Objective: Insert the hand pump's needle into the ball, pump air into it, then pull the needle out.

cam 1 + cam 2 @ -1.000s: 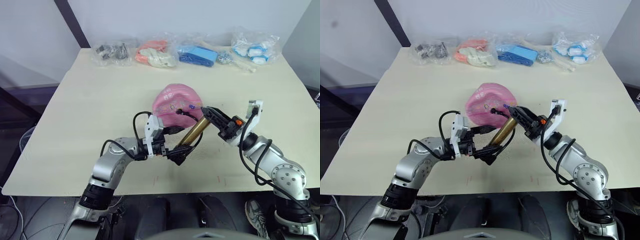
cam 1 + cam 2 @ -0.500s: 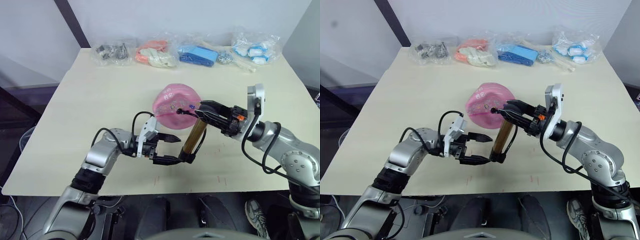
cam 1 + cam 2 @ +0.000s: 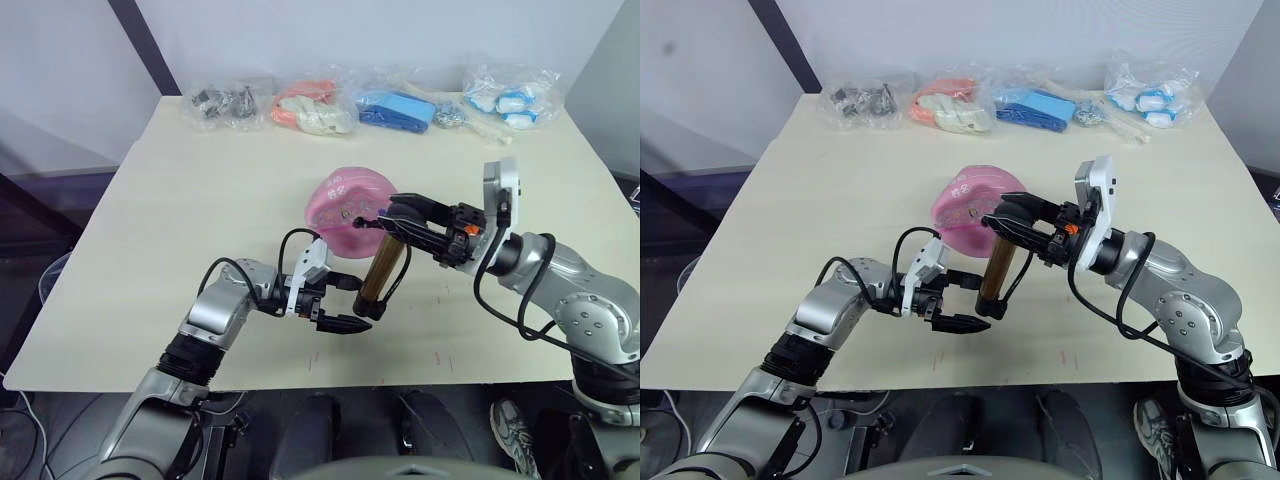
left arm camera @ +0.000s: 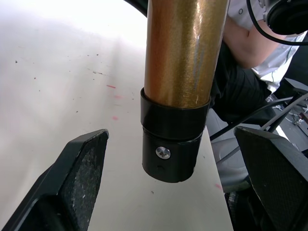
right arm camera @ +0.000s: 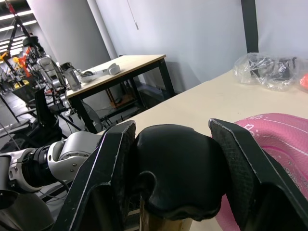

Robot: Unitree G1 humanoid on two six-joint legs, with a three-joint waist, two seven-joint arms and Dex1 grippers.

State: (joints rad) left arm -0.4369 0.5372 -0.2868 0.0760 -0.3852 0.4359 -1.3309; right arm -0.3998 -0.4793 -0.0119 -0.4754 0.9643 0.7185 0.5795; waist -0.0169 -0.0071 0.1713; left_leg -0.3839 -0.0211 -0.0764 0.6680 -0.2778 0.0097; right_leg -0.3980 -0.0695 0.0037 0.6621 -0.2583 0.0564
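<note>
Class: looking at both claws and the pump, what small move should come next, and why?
Probably close the left claw on the black bottom cap of the gold-bronze metal hand pump. Its fingers stand open either side of the cap, while the right claw grips the black handle on top.

The pale wooden table [image 3: 180, 200] carries the dented pink ball [image 3: 345, 200] and four plastic bags [image 3: 310, 105] at 12 o'clock.

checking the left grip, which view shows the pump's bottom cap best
The left wrist view: the hand pump and its black bottom cap hang close up between the open left end effector fingers, untouched. The eye views show it small; the right wrist view shows the handle.
</note>
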